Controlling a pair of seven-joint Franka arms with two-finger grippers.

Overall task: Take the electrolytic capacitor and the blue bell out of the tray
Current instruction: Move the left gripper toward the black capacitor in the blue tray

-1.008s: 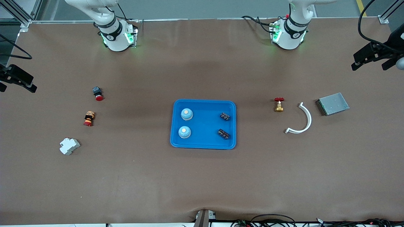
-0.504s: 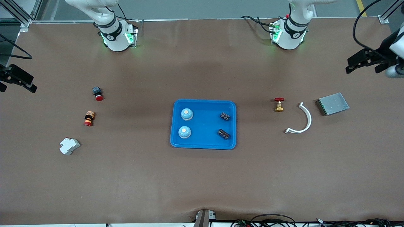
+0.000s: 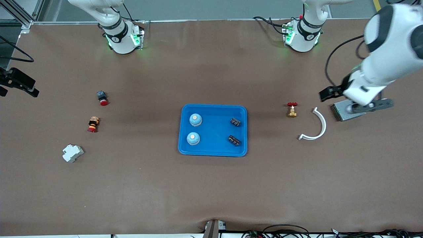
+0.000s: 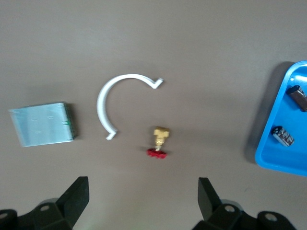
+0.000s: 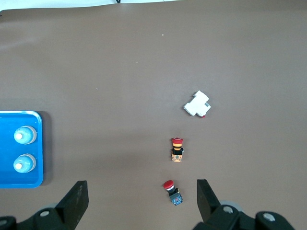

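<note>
Right now the left tool (image 4: 141,203) hangs in the air with its fingers spread wide and nothing between them, over the grey metal box (image 3: 348,109) at the left arm's end of the brown table (image 3: 211,185). Just beside that box lie a white curved plastic bracket (image 3: 315,127) and, next along toward the tray, a small brass valve with a red handwheel (image 3: 292,109).

Well apart from the left tool sits the bright blue shallow plastic tray (image 3: 213,151). It holds two pale blue round bells (image 3: 195,119) on the side toward the right arm and two small dark electrolytic capacitors (image 3: 235,122) on the side toward the left arm.

The right tool (image 5: 139,203) waits high over the right arm's end of the table, fingers also spread and empty. Below it are two red-capped push buttons (image 5: 177,149) and a white plastic block (image 5: 197,104).

The likely trouble lies in the reach from here. A low sweep toward the tray could clip the valve or bracket. The capacitors are small and lie flat, so an off-centre pinch may flick one across the tray. Each part has a twin close by, so a wide approach may nudge the neighbour.
</note>
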